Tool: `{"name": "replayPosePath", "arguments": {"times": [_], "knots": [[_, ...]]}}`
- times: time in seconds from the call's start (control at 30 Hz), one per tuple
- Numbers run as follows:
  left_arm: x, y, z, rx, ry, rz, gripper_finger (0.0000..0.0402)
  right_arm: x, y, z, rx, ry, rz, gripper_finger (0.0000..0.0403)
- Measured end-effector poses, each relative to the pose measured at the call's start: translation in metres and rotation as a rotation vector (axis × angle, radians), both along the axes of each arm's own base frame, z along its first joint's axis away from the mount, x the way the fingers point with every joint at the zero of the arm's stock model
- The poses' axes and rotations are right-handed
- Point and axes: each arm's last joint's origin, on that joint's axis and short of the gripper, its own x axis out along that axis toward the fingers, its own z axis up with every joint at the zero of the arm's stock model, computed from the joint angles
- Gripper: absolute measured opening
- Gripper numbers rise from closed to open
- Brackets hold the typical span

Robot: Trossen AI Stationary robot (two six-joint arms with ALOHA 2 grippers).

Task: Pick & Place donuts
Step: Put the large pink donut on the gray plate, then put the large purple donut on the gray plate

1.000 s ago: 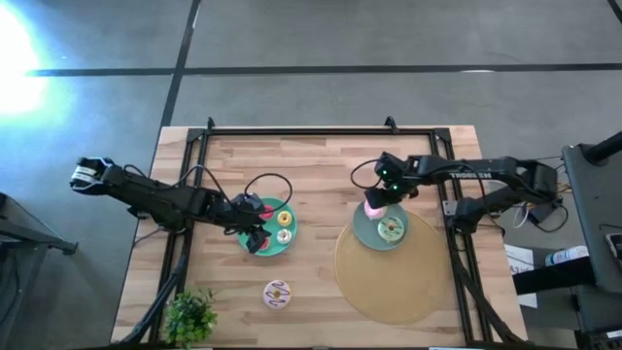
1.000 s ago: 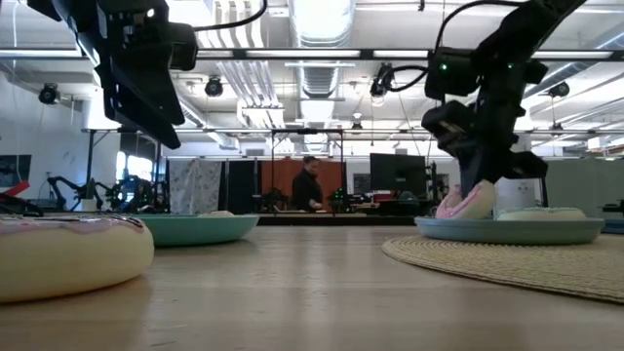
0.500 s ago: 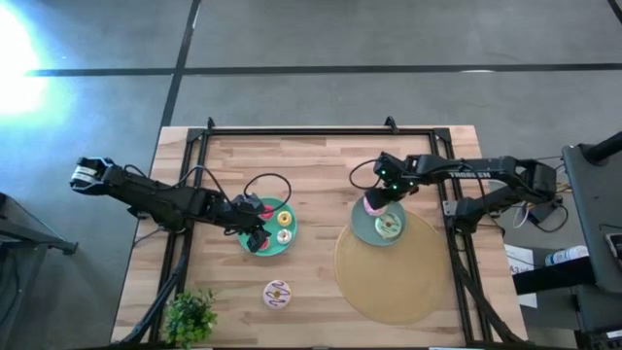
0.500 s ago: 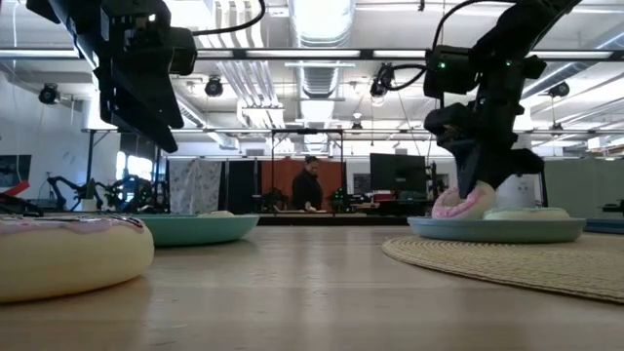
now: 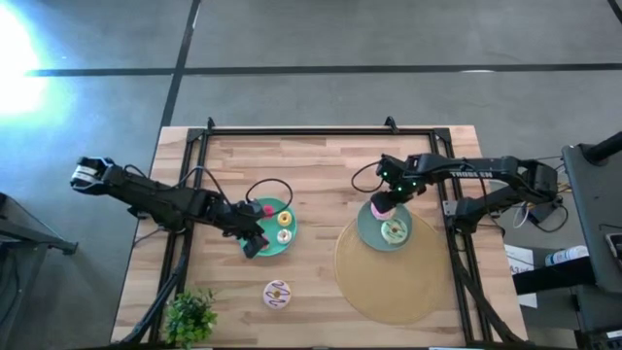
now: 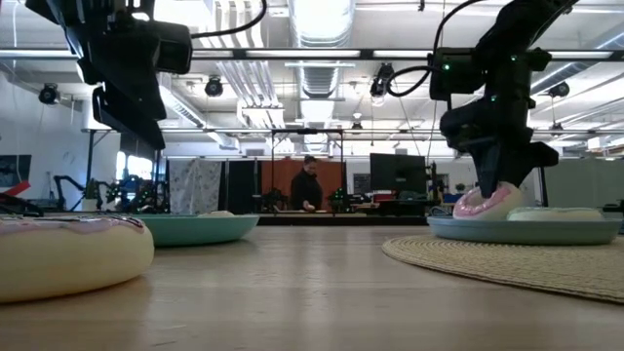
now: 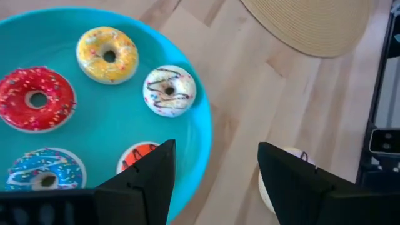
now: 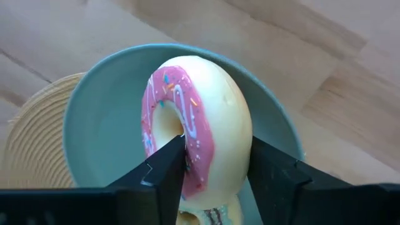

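My right gripper (image 8: 219,172) is opening around the pink donut (image 8: 200,119), which stands on edge above the far-left part of the grey-blue plate (image 5: 374,233). The green donut (image 5: 394,230) lies flat on that plate. My left gripper (image 7: 215,181) is open and hovers over the near edge of the teal plate (image 7: 194,134), touching nothing. Several tiny donuts lie flat on that plate, among them a yellow one (image 7: 107,54), a red one (image 7: 36,98) and a white streaked one (image 7: 169,90). The bigger white donut with purple streaks (image 5: 277,293) lies flat on the bare table. My right gripper straddles the pink donut across its ring (image 8: 240,140). One finger (image 8: 164,169) is on the pink frosted face and the other (image 8: 272,169) on the cream back. The fingers come from above, pointing down. The donut stands upright, its lower edge (image 6: 485,210) at the plate's rim; whether it touches, I cannot tell.
A round woven mat (image 5: 389,282) lies under the grey-blue plate at the table's near right. A leafy plant (image 5: 190,316) stands at the near left corner. A black frame (image 5: 321,131) runs along the table's sides. Bare wood lies between the two plates.
My right gripper has carried the pink donut a little toward the table's right edge, turning it from tilted to more upright. The grey-blue plate has slid the same way with it. My left gripper has drawn back slightly toward the table's left edge, staying open.
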Motion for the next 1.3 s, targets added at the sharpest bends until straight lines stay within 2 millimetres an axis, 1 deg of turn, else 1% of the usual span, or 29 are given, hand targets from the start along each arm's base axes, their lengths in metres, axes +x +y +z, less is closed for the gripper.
{"name": "replayPosePath", "arguments": {"times": [0.13, 0.43, 0.57, 0.73, 0.87, 1.07, 1.23, 1.3], "knots": [[-0.001, -0.005, 0.0, -0.002, 0.001, -0.021, 0.02, 0.0, 0.001, 0.0, 0.018, -0.006, -0.001, 0.0164], [-0.004, -0.018, 0.0, -0.024, 0.006, -0.056, 0.02, -0.007, 0.004, -0.001, 0.05, 0.071, -0.001, 0.0223], [-0.007, -0.026, 0.0, -0.018, 0.005, -0.089, 0.02, -0.01, 0.005, 0.0, 0.058, 0.092, -0.003, 0.0235], [-0.009, -0.037, -0.004, 0.009, 0.016, -0.123, 0.02, -0.012, 0.009, 0.006, 0.051, 0.062, -0.013, 0.025], [-0.004, -0.046, -0.012, 0.012, 0.036, -0.146, 0.02, -0.015, 0.013, 0.012, 0.061, 0.043, -0.007, 0.0266], [0.011, -0.064, -0.027, 0.0, 0.012, -0.185, 0.02, -0.02, 0.021, 0.024, 0.068, -0.021, -0.041, 0.0289], [0.016, -0.071, -0.043, 0.005, 0.069, -0.179, 0.02, -0.028, 0.03, 0.04, 0.057, -0.105, -0.057, 0.0295], [0.018, -0.072, -0.048, 0.008, 0.093, -0.172, 0.02, -0.032, 0.034, 0.046, 0.025, -0.137, -0.055, 0.0295]]}}
